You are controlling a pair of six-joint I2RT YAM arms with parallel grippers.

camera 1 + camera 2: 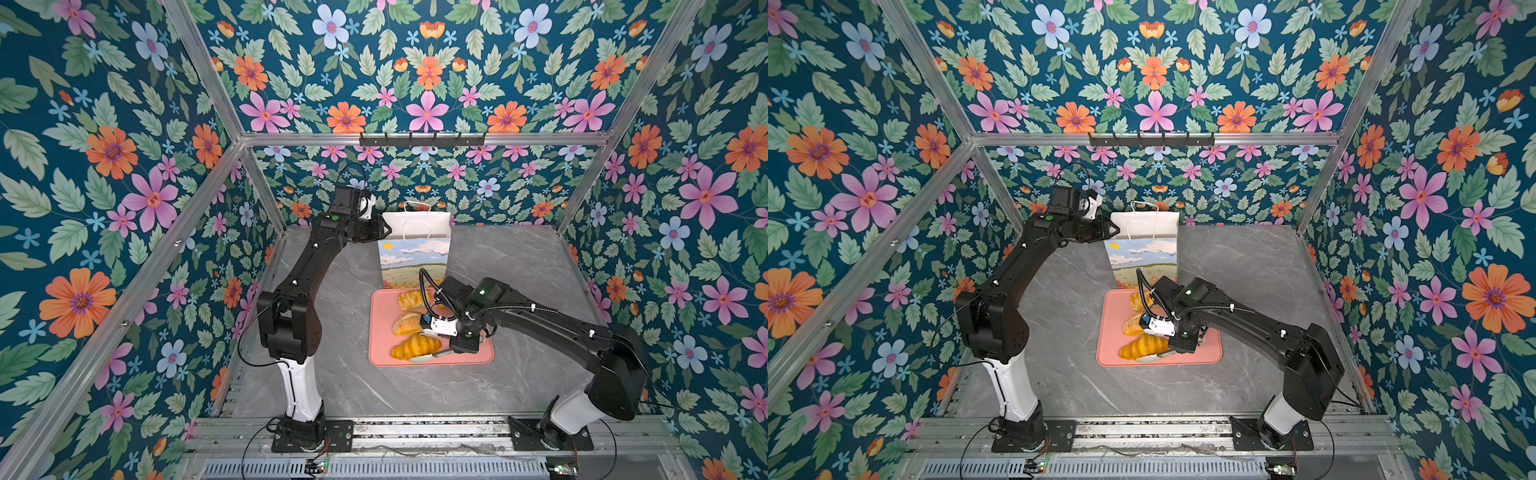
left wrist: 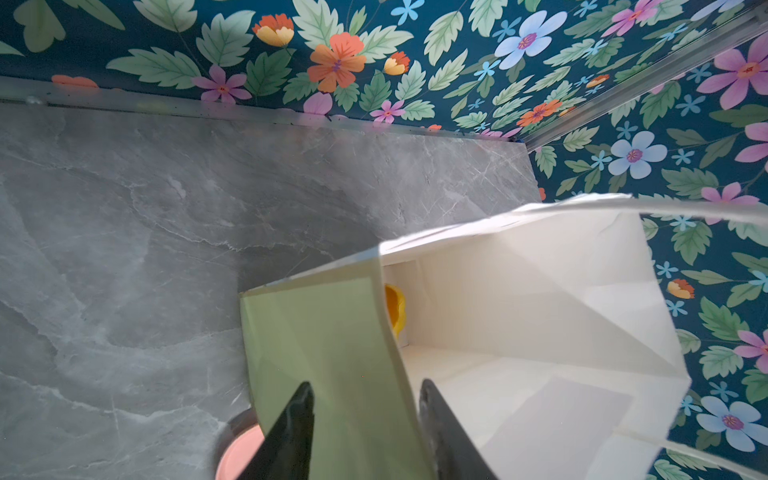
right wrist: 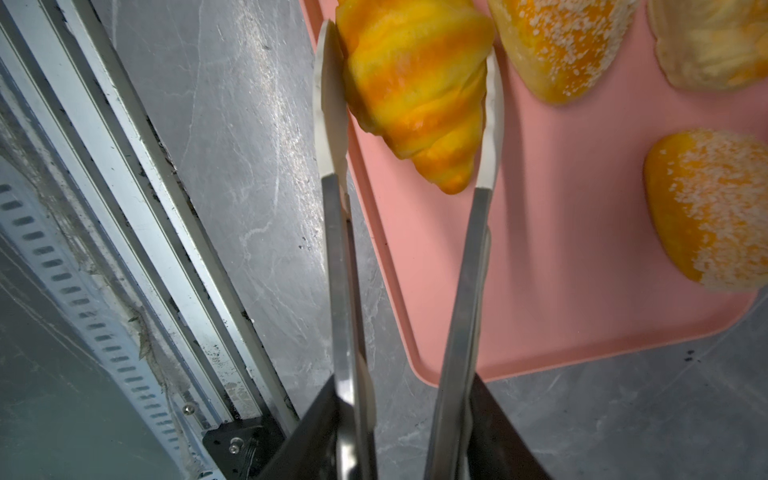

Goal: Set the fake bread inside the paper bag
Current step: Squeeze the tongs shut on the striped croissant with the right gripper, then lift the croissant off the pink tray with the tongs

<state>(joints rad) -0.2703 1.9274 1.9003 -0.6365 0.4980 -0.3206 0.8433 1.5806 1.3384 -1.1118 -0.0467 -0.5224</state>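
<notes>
There are one croissant (image 1: 415,347), two sesame rolls (image 3: 557,45) (image 3: 706,208) and one pastry (image 1: 411,299) on one pink tray (image 3: 561,291), one yellow piece (image 2: 395,307) inside one paper bag (image 1: 415,257), and one pair of tongs (image 3: 465,270).

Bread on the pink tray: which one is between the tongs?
The stripy croissant at the tray's edge: the tongs' white tips sit either side of it. The speckled roll beside it, the second speckled roll and the pale pastry lie outside them.

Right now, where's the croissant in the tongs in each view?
Both top views: croissant lies low and centre, at the near edge of the tray.
Left wrist: not in it.
Right wrist: croissant at the top, between the tongs.
Shared landmark: the pink tray, seen in all four.
</notes>
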